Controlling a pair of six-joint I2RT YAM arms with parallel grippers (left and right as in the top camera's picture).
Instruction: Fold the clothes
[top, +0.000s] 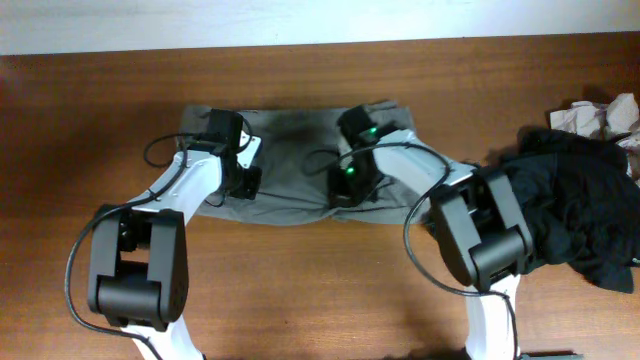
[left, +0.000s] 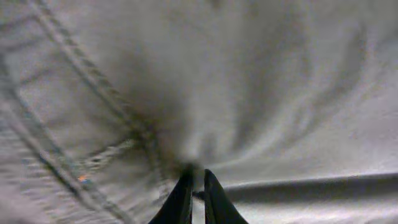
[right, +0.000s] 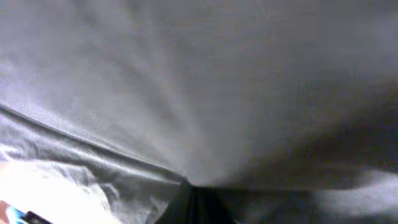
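Overhead, grey-olive cotton shorts (top: 290, 160) lie spread flat on the brown wooden table (top: 300, 290), with a black garment heap (top: 570, 200) at the right. Left wrist: the left gripper (left: 196, 177) pinches a fold of the shorts near stitching. Right wrist: the right gripper (right: 193, 188) is clamped on gathered cloth of the shorts.

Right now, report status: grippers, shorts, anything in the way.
Left gripper shut on shorts. Right gripper same. Shorts spread on table, puckered at both grips. Black garments heaped at right.

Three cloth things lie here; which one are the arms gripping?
The grey-olive shorts, spread flat in the middle: left pincer and right pincer pinch it. The black heap and pale crumpled cloth lie aside at the right.
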